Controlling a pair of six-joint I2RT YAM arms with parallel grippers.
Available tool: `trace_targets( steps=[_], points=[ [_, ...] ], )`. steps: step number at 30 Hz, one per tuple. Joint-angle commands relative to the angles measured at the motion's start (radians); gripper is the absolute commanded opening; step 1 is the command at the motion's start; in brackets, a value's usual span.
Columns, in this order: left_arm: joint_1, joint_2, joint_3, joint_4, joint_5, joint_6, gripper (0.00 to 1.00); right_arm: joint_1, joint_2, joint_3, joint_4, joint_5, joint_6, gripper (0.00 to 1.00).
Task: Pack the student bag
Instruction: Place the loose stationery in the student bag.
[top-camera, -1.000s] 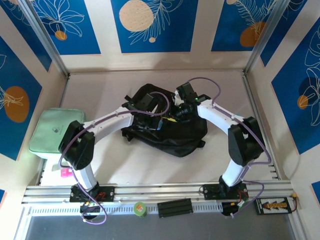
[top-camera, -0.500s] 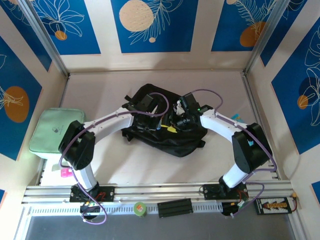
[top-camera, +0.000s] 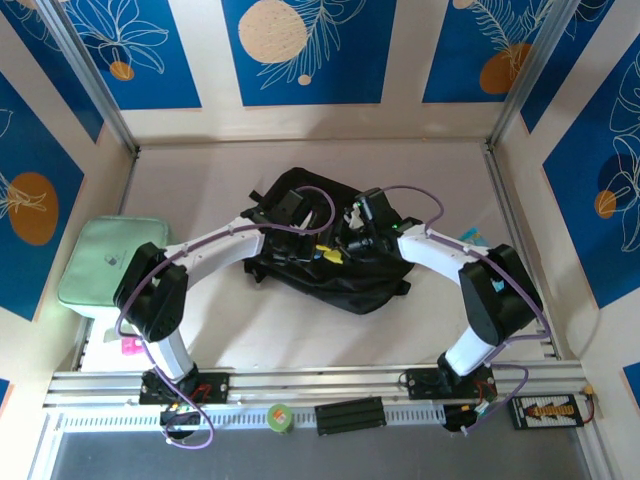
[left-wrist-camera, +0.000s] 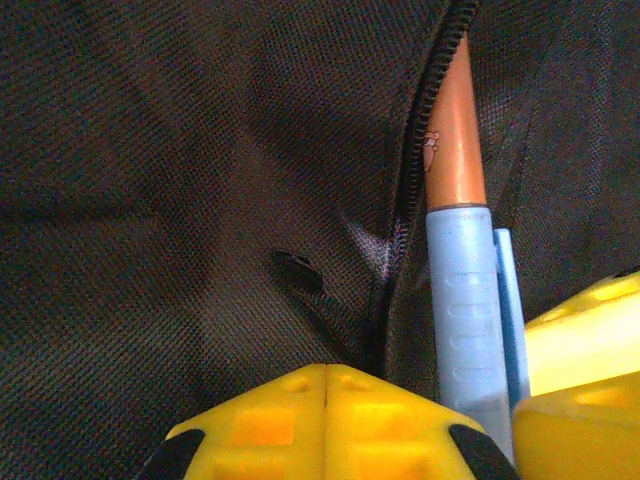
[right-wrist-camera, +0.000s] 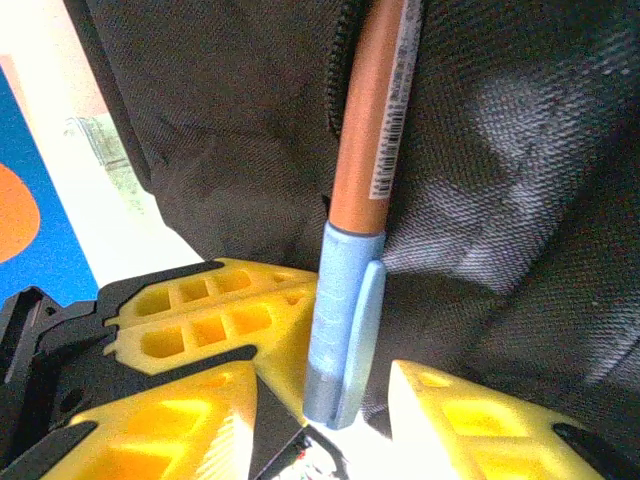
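Observation:
The student bag, a black fabric backpack, lies in the middle of the table. An orange pen with a light-blue cap stands in the bag's zipper opening, its tip inside the slit; it is the orange pen in the right wrist view too. My left gripper presses on the bag beside the zipper, its yellow jaws shut with bag fabric at their tips. My right gripper faces it, open, its fingers apart on either side of the pen's cap.
A mint-green padded pouch lies at the table's left edge, a small pink object near the left arm's base. A green tape roll sits on the front rail. Patterned walls enclose the table on three sides.
My right gripper has moved left and lower over the bag, ending close against the left gripper with the pen at the zipper. The left gripper has barely shifted.

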Motion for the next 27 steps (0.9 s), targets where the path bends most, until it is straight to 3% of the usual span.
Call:
trace_targets(
  steps=[1,6,14,19,23,27],
  points=[
    [0.011,-0.023,-0.016,0.000,0.023,-0.009,0.02,0.016,0.026,0.000,0.003,-0.037,0.026,0.38],
    [0.011,-0.028,-0.015,0.002,0.023,-0.010,0.01,0.025,0.037,-0.009,0.024,-0.038,0.039,0.32],
    [0.015,-0.036,-0.020,-0.003,0.010,-0.014,0.01,0.010,0.034,-0.028,0.031,-0.028,0.027,0.08],
    [0.019,-0.041,-0.030,-0.001,0.004,-0.018,0.01,-0.036,0.013,0.003,-0.144,0.013,-0.142,0.03],
    [0.021,-0.042,-0.039,0.004,0.006,-0.018,0.01,-0.054,0.088,0.116,-0.362,-0.005,-0.373,0.03],
    [0.024,-0.043,-0.050,0.007,0.003,-0.017,0.02,-0.062,0.158,0.201,-0.473,0.006,-0.518,0.03]
  ],
)
